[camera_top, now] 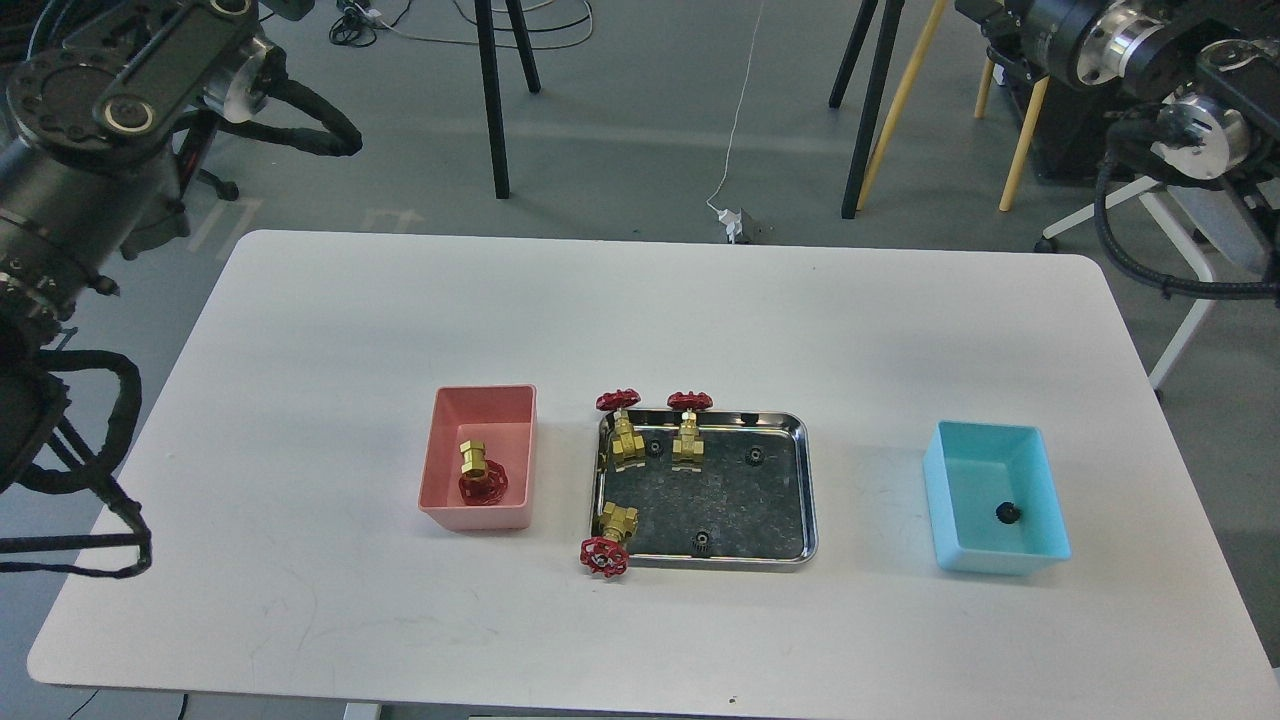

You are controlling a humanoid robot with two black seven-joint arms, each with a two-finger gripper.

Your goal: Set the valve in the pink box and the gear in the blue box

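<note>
The pink box (500, 415) sits left of centre with one valve (481, 473) lying in it. The blue box (975, 470) sits at the right with one black gear (1007, 514) in it. Three more valves stand or lie at the steel tray's left side, at the back left (622, 426), the back middle (688, 427) and the front left corner (607, 541). Three gears lie in the tray, two at the back (655, 447) (755, 456) and one at the front (703, 541). My right arm is raised at the top right; its dark far end (978, 10) meets the frame's top edge, fingers indistinct. My left gripper is out of view.
The steel tray (740, 500) sits mid-table between the two boxes. My left arm's thick links (130, 70) hang left of the table's far left corner. Tripod legs, a cable and an office chair stand on the floor beyond the white table (640, 310).
</note>
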